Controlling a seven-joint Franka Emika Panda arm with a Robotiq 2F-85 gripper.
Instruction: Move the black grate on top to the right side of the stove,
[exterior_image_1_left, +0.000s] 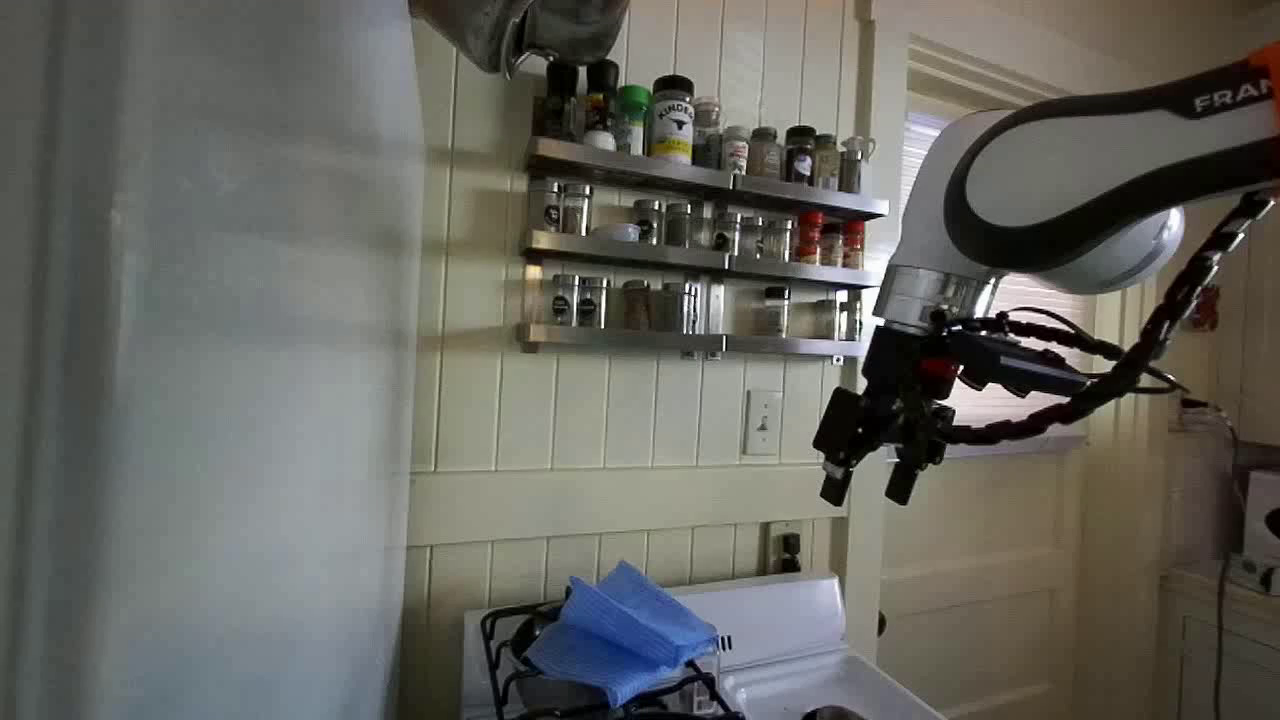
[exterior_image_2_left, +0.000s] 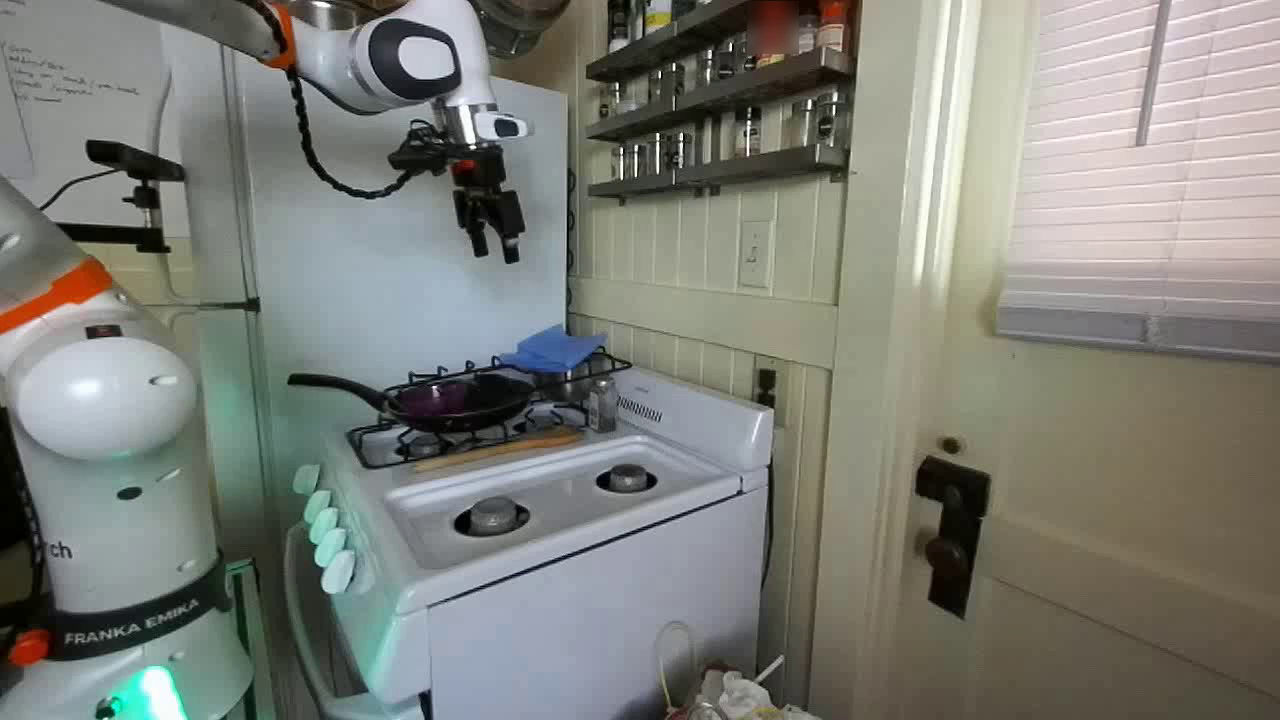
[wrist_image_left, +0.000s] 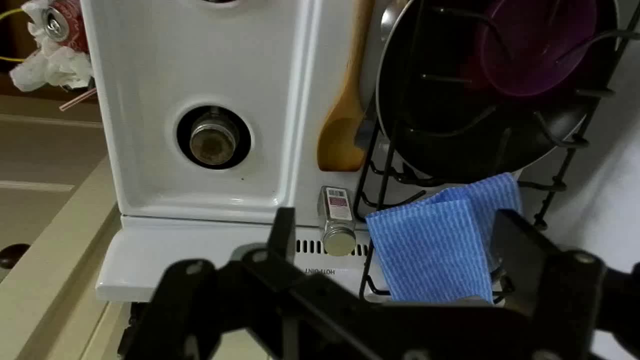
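In the wrist view the pincer (wrist_image_left: 397, 225) stands wide, holding nothing; the grate (wrist_image_left: 447, 134) lies below, toward one o'clock, over the pan (wrist_image_left: 430, 105), its long axis running roughly twelve to six, so the pincer opens across it. Cloth (wrist_image_left: 435, 250) lies over its six-o'clock end. Only an exterior view shows both bare burners (exterior_image_2_left: 494, 515) whole, at five o'clock from the grate on the stove (exterior_image_2_left: 590, 600)

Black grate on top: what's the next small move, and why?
I'd probably lower the open pincer toward the blue ribbed cloth, to take that away first: it lies across the rear of the upper black grate and could slide off in a lift. The pincer hangs above the stove, holding nothing.
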